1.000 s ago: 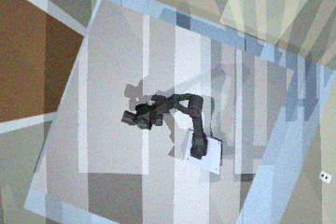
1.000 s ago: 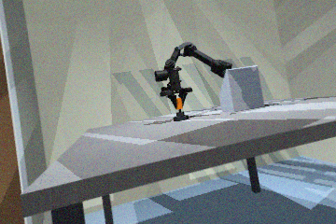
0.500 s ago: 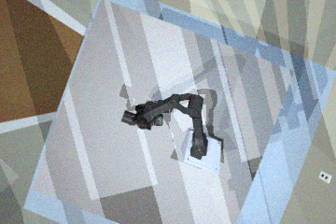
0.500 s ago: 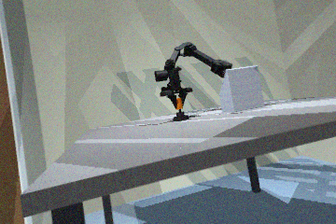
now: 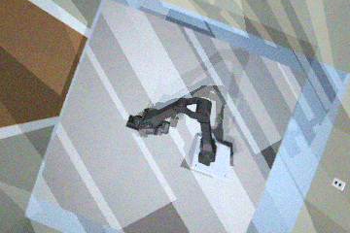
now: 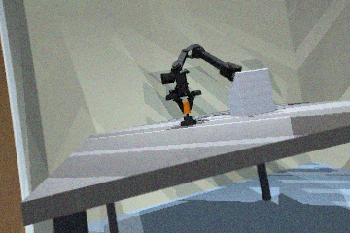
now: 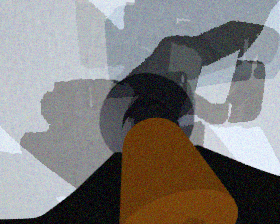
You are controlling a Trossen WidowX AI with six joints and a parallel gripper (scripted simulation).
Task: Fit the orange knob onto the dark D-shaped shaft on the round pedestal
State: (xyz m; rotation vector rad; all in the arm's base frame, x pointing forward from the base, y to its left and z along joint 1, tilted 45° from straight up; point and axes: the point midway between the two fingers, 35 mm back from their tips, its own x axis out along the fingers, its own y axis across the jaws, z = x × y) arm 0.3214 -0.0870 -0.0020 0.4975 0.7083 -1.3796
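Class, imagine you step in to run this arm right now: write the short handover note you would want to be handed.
Gripper: shut on the orange knob, pointing down.
Knob: held upright directly over the round pedestal; in the exterior view it sits just above the dark base. The shaft is hidden behind the knob.
Done: knob picked up and brought over the pedestal.
Left: whether the flats line up cannot be seen; turn as needed, push fully down, then release.
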